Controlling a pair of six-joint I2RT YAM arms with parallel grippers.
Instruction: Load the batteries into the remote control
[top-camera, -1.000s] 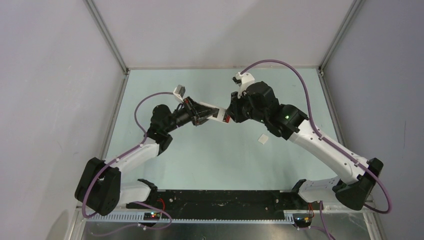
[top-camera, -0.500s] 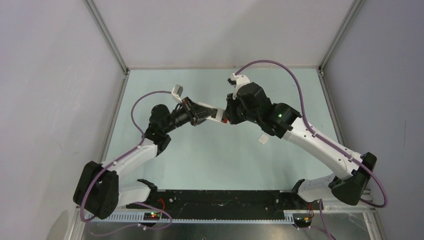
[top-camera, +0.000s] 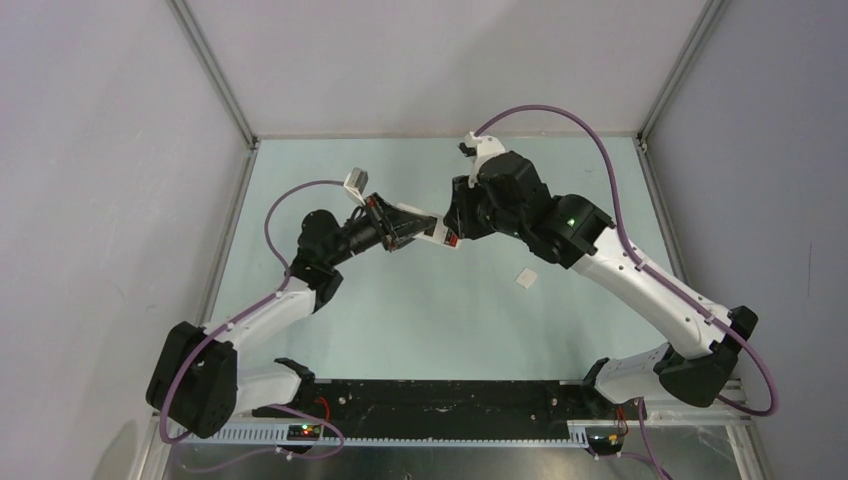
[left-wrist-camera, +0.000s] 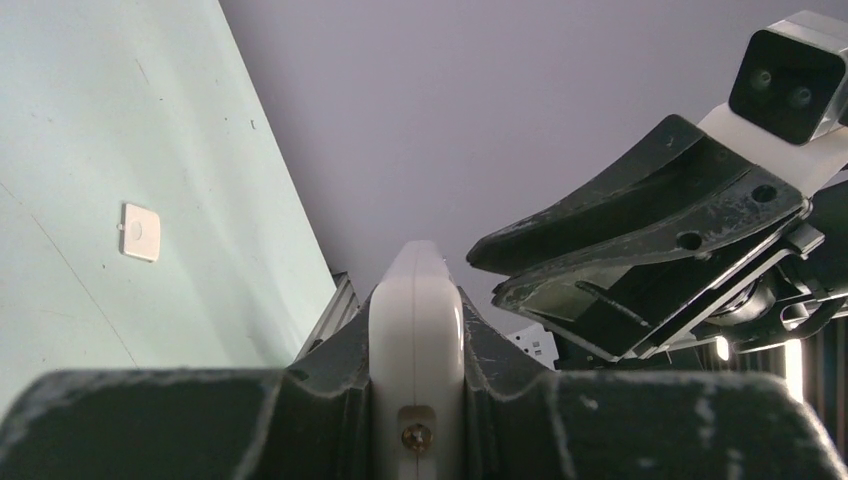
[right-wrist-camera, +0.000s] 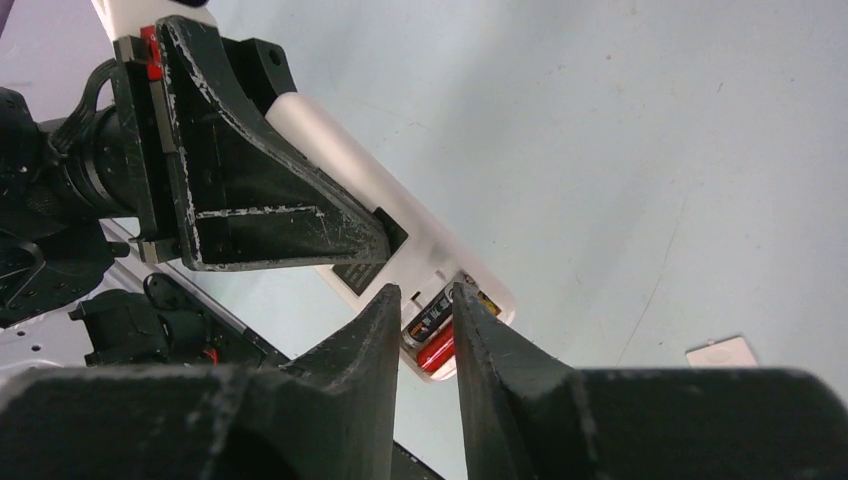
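My left gripper (top-camera: 403, 226) holds the white remote control (top-camera: 432, 230) above the table, shut on its sides; the remote (left-wrist-camera: 415, 320) shows edge-on between the left fingers. In the right wrist view the remote (right-wrist-camera: 400, 215) lies back up with its end compartment uncovered. Two batteries lie side by side in that compartment, a dark one (right-wrist-camera: 432, 318) and a red one (right-wrist-camera: 438, 350). My right gripper (right-wrist-camera: 425, 295) hovers right at the compartment, jaws a narrow gap apart, and both batteries show through that gap. The right gripper (top-camera: 452, 232) is just short of the remote's end.
A small white square cover piece (top-camera: 526, 278) lies flat on the pale green table, to the right of and nearer than the grippers; it also shows as the cover piece (right-wrist-camera: 722, 352) and the cover piece (left-wrist-camera: 139, 232). Grey walls enclose the table on three sides.
The right gripper's jaws have parted a little at the compartment, and the right arm has shifted slightly. The left arm and the remote have stayed put.
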